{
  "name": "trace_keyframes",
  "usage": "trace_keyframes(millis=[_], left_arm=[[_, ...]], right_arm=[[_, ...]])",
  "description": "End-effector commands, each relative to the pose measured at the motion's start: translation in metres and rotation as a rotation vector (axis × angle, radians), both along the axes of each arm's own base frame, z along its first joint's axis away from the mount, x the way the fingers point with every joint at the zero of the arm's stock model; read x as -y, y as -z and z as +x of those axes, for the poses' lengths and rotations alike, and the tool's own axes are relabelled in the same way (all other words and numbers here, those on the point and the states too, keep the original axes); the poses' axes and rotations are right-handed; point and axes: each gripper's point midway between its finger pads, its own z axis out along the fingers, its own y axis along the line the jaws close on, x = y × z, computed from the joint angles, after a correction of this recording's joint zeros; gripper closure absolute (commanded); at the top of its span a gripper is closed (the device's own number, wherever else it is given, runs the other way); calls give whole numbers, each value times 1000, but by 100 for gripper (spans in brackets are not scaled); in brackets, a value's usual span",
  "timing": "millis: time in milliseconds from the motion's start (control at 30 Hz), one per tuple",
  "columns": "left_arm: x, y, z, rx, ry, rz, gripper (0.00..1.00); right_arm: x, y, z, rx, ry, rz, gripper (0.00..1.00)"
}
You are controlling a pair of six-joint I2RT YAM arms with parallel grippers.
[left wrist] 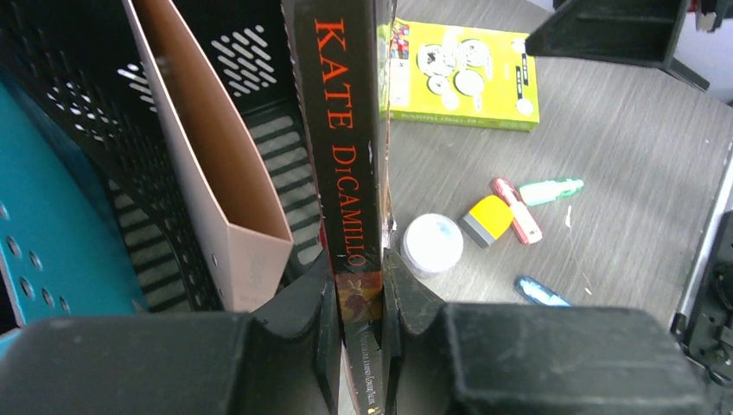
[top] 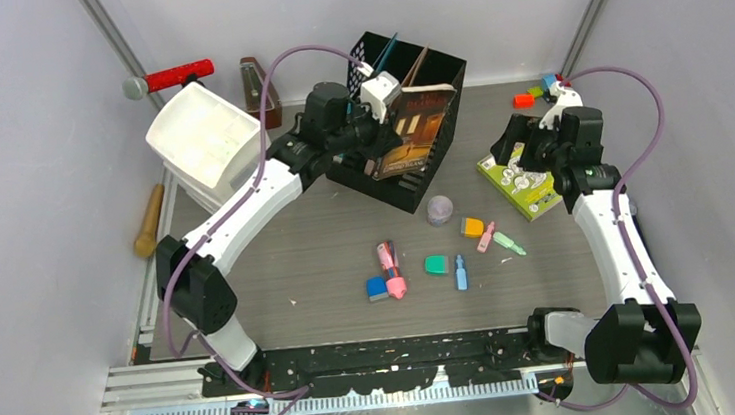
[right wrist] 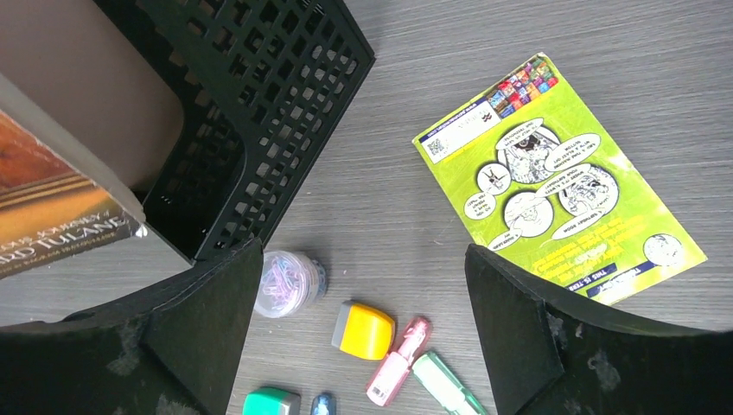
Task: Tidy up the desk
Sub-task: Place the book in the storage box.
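The desk (top: 326, 241) is a grey-brown wood-grain top. My left gripper (top: 381, 126) (left wrist: 359, 277) is shut on the spine of a dark book (top: 421, 122) (left wrist: 346, 130), held upright at the front of a black mesh file organizer (top: 431, 66) (left wrist: 78, 104). Beside the book, a tan divider (left wrist: 216, 164) stands in the organizer. My right gripper (top: 524, 146) (right wrist: 363, 252) hangs open with nothing between its fingers, above the desk next to a lime-green comic booklet (top: 522, 182) (right wrist: 557, 181). Part of the book (right wrist: 43, 207) shows in the right wrist view.
Small items lie mid-desk: a paper-clip jar (top: 440, 209) (right wrist: 290, 284), an orange stamp (top: 472, 226) (right wrist: 366, 330), pink (top: 486, 236) and green (top: 509, 244) pens, a teal block (top: 436, 264), a pink stapler (top: 390, 269). A white bin (top: 202, 137) sits back left.
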Motion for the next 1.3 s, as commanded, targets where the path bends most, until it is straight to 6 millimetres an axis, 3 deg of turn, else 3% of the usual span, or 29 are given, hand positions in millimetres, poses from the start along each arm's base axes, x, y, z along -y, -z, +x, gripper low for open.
trace_keyframes(millis=[0, 500, 767, 1067, 1267], left_arm=[[8, -59, 25, 174, -64, -117, 100], [31, -18, 84, 174, -168, -97, 100], [19, -9, 116, 184, -340, -91, 100], [20, -7, 114, 128, -362, -117, 100], [9, -25, 108, 166, -461, -59, 100]], right_arm=[[-3, -14, 3, 58, -20, 20, 7], [0, -14, 1, 70, -31, -17, 7], [-1, -8, 2, 58, -43, -12, 7], [-4, -5, 2, 46, -58, -7, 7], [-5, -4, 2, 44, -63, -5, 7]])
